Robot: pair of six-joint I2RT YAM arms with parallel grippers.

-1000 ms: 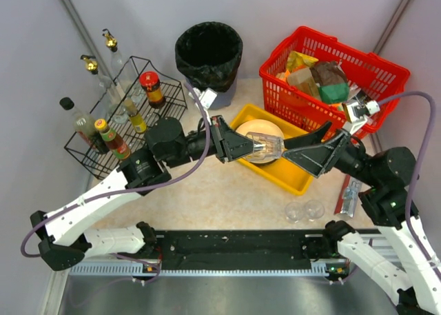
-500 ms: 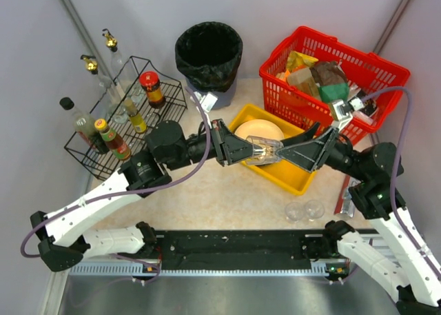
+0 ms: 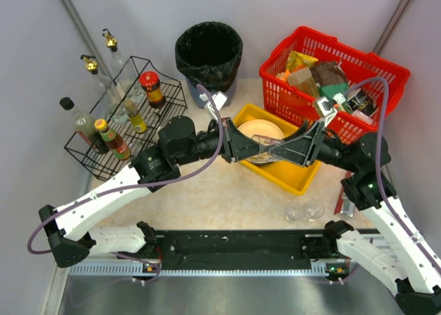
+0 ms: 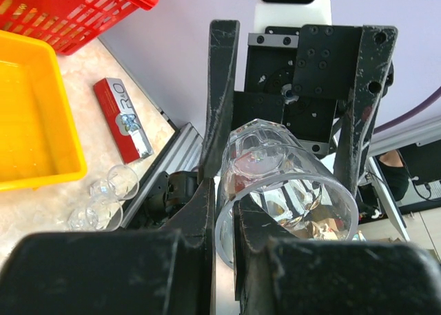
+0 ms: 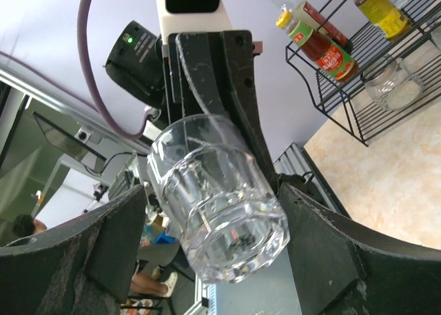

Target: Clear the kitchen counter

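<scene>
A clear glass tumbler (image 3: 264,144) hangs in the air on its side above the yellow tray (image 3: 295,179). My left gripper (image 3: 248,147) is shut on its rim, one finger inside and one outside, as the left wrist view shows (image 4: 224,215). My right gripper (image 3: 277,148) is open, with a finger on each side of the tumbler's base. In the right wrist view the tumbler (image 5: 213,198) sits between those fingers (image 5: 114,246) with a gap on the left side only. The beige kitchen counter (image 3: 207,191) lies below.
A tan bowl (image 3: 260,129) sits in the yellow tray. Two small clear glasses (image 3: 304,210) and a red packet (image 3: 346,195) lie at the counter's front right. A red basket (image 3: 331,74) of packets, a black bin (image 3: 209,53) and a wire rack (image 3: 127,115) of bottles stand behind.
My right gripper has moved left until its open fingers flank the tumbler. My left arm has shifted slightly right with the tumbler still in it.
</scene>
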